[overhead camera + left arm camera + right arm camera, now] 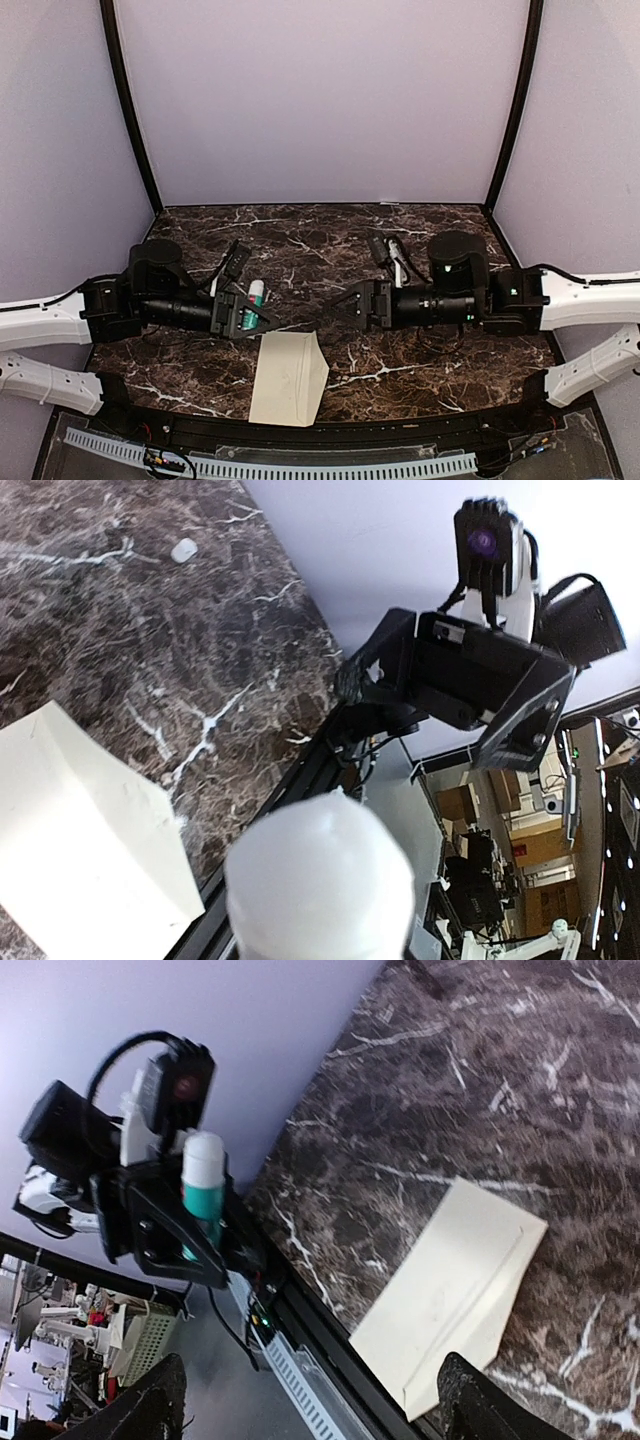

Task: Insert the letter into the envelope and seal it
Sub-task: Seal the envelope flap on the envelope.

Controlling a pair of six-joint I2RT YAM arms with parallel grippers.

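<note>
Top external: glue stick (256,296) is clamped in left gripper (266,315); right gripper (336,305) is spread wide open; envelope (288,378) is laid flat just below & btwn the 2 jaw pairs.

The envelope (290,378) lies flat on the bench (420,360) at its near edge, a little left of centre. Behind it, over the middle of the bench, the left tool (262,312) and the right tool (340,305) reach in from opposite sides and face each other with a gap between them. The envelope sits before that gap, nearer the left tool. A glue stick (256,293) sits between the left tool's fingers, well apart from the envelope.
</note>
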